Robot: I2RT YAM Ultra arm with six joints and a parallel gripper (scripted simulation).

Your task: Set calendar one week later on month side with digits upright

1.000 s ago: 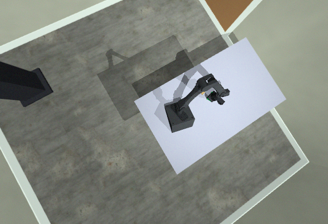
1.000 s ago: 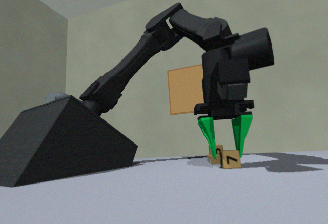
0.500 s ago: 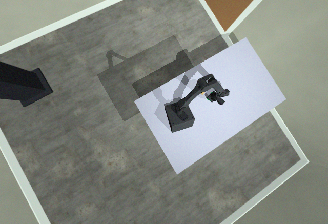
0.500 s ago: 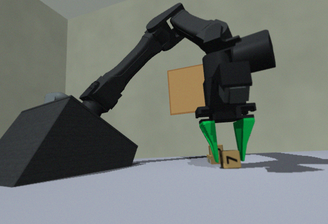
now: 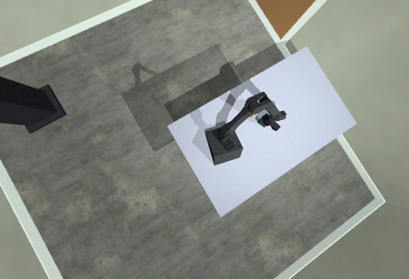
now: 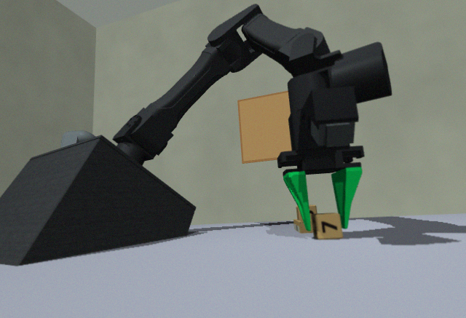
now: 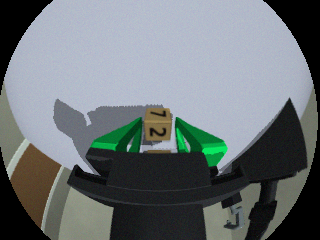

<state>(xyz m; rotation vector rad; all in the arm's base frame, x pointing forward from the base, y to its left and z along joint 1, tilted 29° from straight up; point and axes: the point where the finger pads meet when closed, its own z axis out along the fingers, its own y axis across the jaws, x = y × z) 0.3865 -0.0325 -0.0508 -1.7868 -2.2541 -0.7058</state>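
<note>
Early-to-mid: claw (image 6: 325,227) half-spread, straddling the 7 cube (image 6: 328,225) on the tabletop (image 6: 226,276) but gripping nothing; second cube (image 6: 307,217) behind, tray not identifiable, date unset.

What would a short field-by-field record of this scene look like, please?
arm: bent over, jaws pointing down at the table
jaws: partly open, straddling the front cube, gripping nothing
front cube: a 7 faces the exterior camera
rear cube: just behind, partly hidden by a green finger
tray: not clearly visible
backdrop: orange panel on the wall
</note>
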